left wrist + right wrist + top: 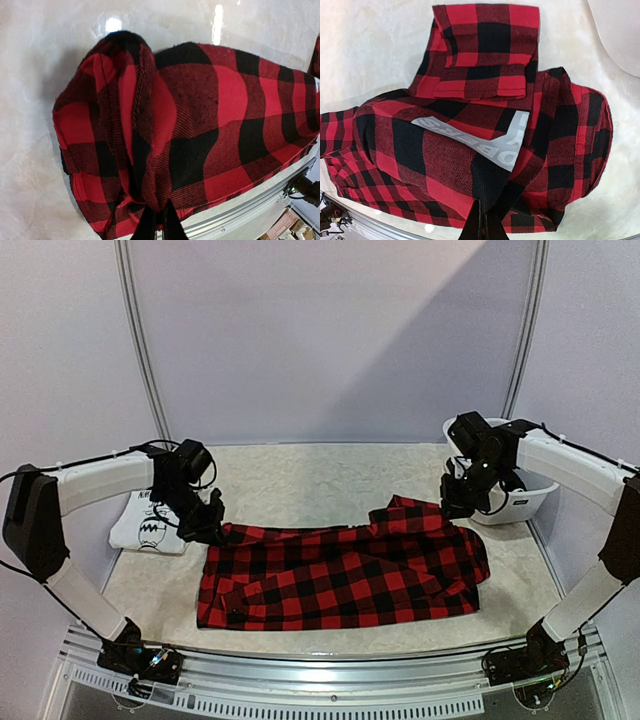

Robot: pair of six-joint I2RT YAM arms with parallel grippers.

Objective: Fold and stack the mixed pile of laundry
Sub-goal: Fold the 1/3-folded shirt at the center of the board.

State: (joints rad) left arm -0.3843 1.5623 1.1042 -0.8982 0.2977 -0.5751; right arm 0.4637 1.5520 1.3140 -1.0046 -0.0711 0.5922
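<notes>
A red-black plaid garment (340, 575) from the mixed laundry pile lies spread across the middle of the table. My left gripper (212, 530) is shut on its upper left corner; in the left wrist view the black fingertips (159, 206) pinch a bunched fold of plaid cloth (200, 110). At the garment's upper right edge, my right gripper (455, 508) is shut as well. The right wrist view has this gripper (484, 207) clamped on the plaid fabric (420, 150), just below its white lettering (485, 137). A folded white T-shirt with black print (150, 525) rests at the far left.
A white plastic tub (525, 498) stands at the back right, just behind my right gripper. The table's metal front rail (330, 680) runs along the near edge. Pale walls close in the back and both sides.
</notes>
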